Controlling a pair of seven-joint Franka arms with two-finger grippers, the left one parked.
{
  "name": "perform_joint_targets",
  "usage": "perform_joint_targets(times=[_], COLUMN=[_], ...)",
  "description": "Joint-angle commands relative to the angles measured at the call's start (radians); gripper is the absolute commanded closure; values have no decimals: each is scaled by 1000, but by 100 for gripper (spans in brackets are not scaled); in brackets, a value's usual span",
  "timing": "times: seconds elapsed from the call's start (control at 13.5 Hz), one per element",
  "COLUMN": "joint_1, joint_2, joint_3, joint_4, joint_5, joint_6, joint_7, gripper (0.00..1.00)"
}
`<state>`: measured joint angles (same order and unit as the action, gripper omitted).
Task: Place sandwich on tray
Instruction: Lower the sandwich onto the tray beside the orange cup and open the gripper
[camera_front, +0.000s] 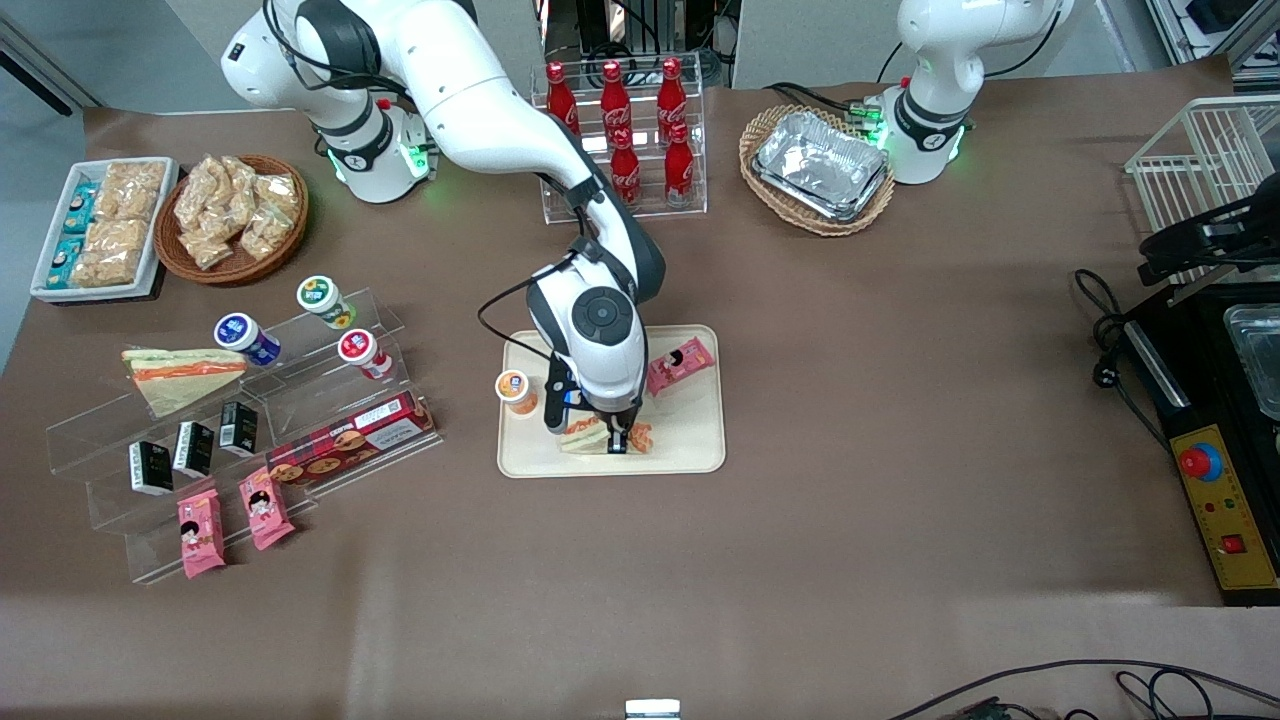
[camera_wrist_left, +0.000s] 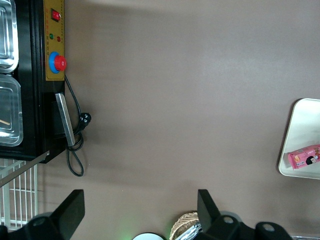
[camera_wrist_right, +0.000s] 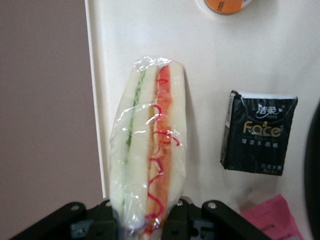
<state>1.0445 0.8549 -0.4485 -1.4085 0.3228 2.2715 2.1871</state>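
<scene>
A: While the display rack (camera_front: 240, 420) toward the working arm's end of the desk (camera_front: 900, 420) holds another sandwich wedge (camera_front: 185, 378), which one is the robot's?

B: The sandwich (camera_front: 590, 436) pinched in the gripper (camera_front: 612, 443), over the cream tray (camera_front: 690, 440). It is the wrapped wedge with the green lettuce strip and orange-red filling.

A: Is it down on the tray?

B: The wrist view shows it standing on edge between the fingers (camera_wrist_right: 180, 220), which are narrowed onto its wrap, just inside the tray's rim. I cannot tell whether its lower edge touches the tray floor.

A: What else is on the tray?

B: An orange-lidded cup (camera_front: 516, 391) at the edge toward the working arm, a black tissue pack (camera_wrist_right: 259, 132) beside the sandwich, and a pink snack packet (camera_front: 680, 365) farther from the front camera.

A: So which step is this?

B: The placing itself, I judge: carrying is done, release is not. Next the gripper should settle the wedge if needed, spread its fingers, and lift straight up, keeping clear of the tissue pack.
</scene>
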Motion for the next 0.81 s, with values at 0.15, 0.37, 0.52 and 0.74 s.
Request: perform_joint_targets(times=[0.15,0.37,0.52,0.74], joint_1=[-5,-5,-8,-23], joint_2=[33,35,35,27], joint_3=[-1,1,-1,-1], joint_4=[29,29,28,29], joint_5=[32,33,32,32], joint_6=[16,16,16,14], joint_7=[-49,-75,-76,-101], gripper=[100,100,77,48])
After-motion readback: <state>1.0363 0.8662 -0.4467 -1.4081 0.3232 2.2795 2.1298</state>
